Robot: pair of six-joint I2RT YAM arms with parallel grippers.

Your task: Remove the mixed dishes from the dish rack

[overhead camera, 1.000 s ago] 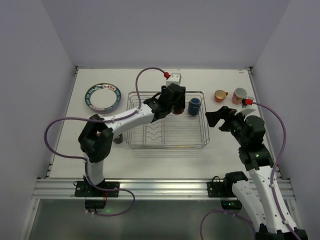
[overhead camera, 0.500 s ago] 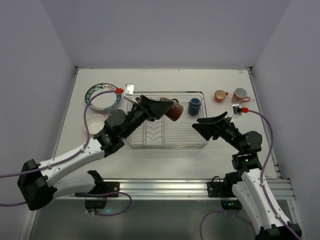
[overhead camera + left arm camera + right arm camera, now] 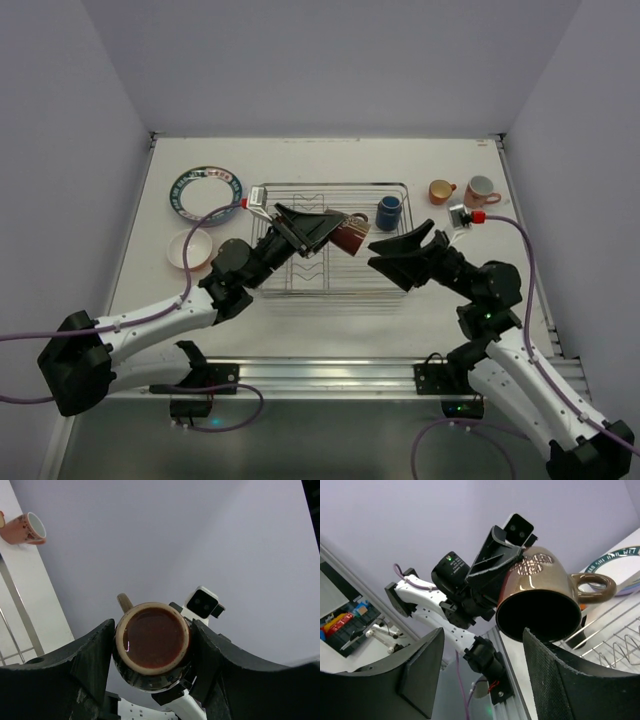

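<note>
My left gripper (image 3: 336, 231) is shut on a maroon mug (image 3: 349, 236) and holds it on its side above the dish rack (image 3: 300, 285). In the left wrist view the mug (image 3: 152, 647) sits base-on between the two fingers (image 3: 95, 650). My right gripper (image 3: 398, 243) is open just right of the mug and faces its mouth. In the right wrist view the mug's dark opening (image 3: 538, 617) hangs just above the right finger (image 3: 560, 675), and nothing is between the jaws. A blue mug (image 3: 388, 212) stands in the rack's far right corner.
An orange mug (image 3: 441, 190) and a pink mug (image 3: 481, 189) stand on the table right of the rack. A dark-rimmed plate (image 3: 205, 193) and a bowl (image 3: 189, 249) lie to the rack's left. Side walls close in the table.
The left arm has pulled back and lifted the maroon mug out over the rack's middle. The right gripper has swung left up to the mug, and its jaws have narrowed.
</note>
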